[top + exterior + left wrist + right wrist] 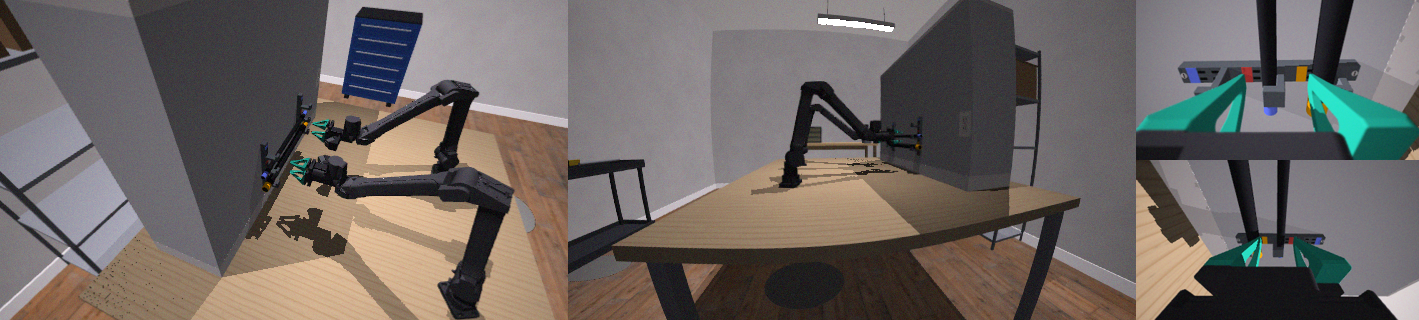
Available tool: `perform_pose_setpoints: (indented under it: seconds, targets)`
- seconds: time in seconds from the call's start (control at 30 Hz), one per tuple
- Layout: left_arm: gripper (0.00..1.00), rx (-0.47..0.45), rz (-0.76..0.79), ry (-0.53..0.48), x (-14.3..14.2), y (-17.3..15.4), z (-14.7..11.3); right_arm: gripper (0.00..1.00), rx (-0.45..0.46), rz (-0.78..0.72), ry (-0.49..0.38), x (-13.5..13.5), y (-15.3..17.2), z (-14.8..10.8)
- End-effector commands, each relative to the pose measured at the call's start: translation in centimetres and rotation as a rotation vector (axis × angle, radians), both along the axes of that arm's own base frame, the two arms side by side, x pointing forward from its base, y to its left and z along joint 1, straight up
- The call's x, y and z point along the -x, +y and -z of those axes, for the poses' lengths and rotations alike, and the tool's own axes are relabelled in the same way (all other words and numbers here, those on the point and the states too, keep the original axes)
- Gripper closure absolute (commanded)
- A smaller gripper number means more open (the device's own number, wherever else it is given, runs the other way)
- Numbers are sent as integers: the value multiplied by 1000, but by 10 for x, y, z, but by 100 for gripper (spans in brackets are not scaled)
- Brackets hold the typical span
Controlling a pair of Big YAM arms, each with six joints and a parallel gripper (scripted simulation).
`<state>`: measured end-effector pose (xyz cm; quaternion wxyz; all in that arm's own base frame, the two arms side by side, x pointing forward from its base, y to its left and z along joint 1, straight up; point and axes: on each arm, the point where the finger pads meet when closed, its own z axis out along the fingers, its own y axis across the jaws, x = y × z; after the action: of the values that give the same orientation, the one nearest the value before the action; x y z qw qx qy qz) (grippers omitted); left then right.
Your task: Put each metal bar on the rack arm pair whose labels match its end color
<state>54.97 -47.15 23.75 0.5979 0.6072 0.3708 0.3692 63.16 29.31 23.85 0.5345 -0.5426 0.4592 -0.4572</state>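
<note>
The wall rack (264, 150) (1290, 73) has blue (1192, 75) (1318, 241), red (1247, 74) (1291, 241) and orange (1301, 73) (1264, 240) labels, top to bottom. A thin black bar (1267, 43) (1283, 196) with blue ends lies on the middle, red-labelled pair. A thicker black bar (1333, 36) (1243, 196) with orange ends lies on the bottom, orange-labelled pair. My left gripper (292, 168) (1277, 80) is open and empty, just in front of the thin bar near one upright. My right gripper (313, 128) (1277, 240) is open and empty, in front of the thin bar's other part.
The grey wall block (235, 90) (938, 100) stands right behind the rack. The wooden table top (400, 220) (793, 215) lies below both arms. A blue drawer cabinet (382, 57) stands beyond the table.
</note>
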Motion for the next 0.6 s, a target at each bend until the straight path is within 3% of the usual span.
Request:
perform_pose_setpoints:
  seconds: [0.0, 0.57]
  targets:
    - [46, 59, -12, -27, -14, 2, -20, 46, -43, -5, -26, -11, 8, -12]
    - [46, 71, -12, -37, -32, -8, -29, 46, -50, -4, -38, -31, 11, -21]
